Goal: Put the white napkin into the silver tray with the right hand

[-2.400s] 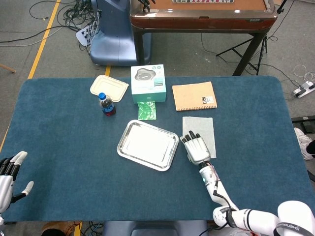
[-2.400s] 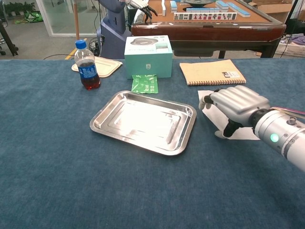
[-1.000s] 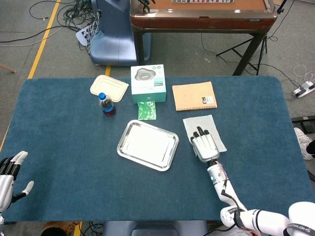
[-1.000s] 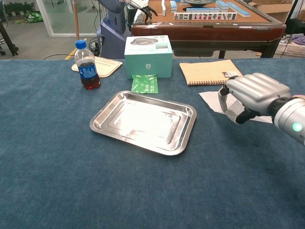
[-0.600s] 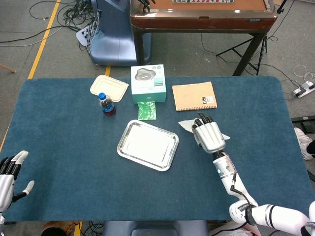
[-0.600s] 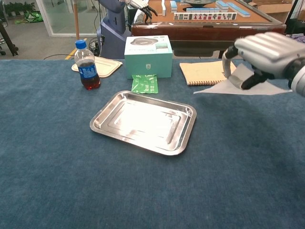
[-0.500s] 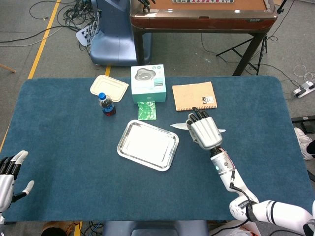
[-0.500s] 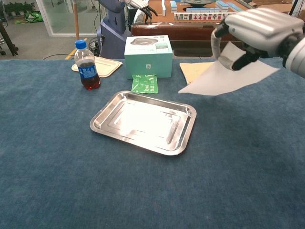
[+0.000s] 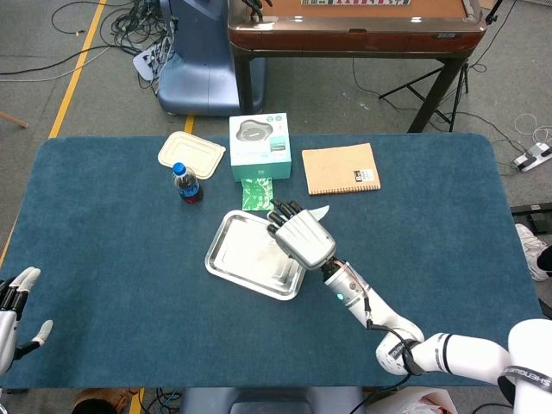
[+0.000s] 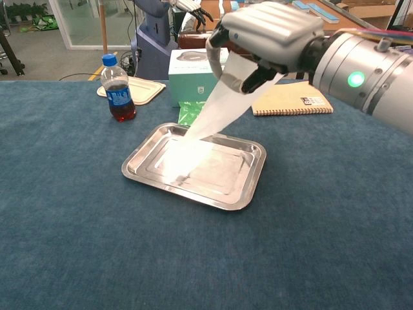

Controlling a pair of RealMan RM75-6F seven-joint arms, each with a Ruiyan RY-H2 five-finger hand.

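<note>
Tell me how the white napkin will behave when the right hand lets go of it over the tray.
Probably limp: the white napkin droops in a loose sheet from the right hand. It looks light, so it may flutter or crumple. Its low end appears to reach the silver tray, so it should settle there.

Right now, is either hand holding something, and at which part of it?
The right hand holds the white napkin by its upper end, and the sheet hangs down over the silver tray. The left hand holds nothing.

grey floor [image 9: 52, 95], yellow line [image 9: 76, 67], wooden table [image 9: 354, 30]
</note>
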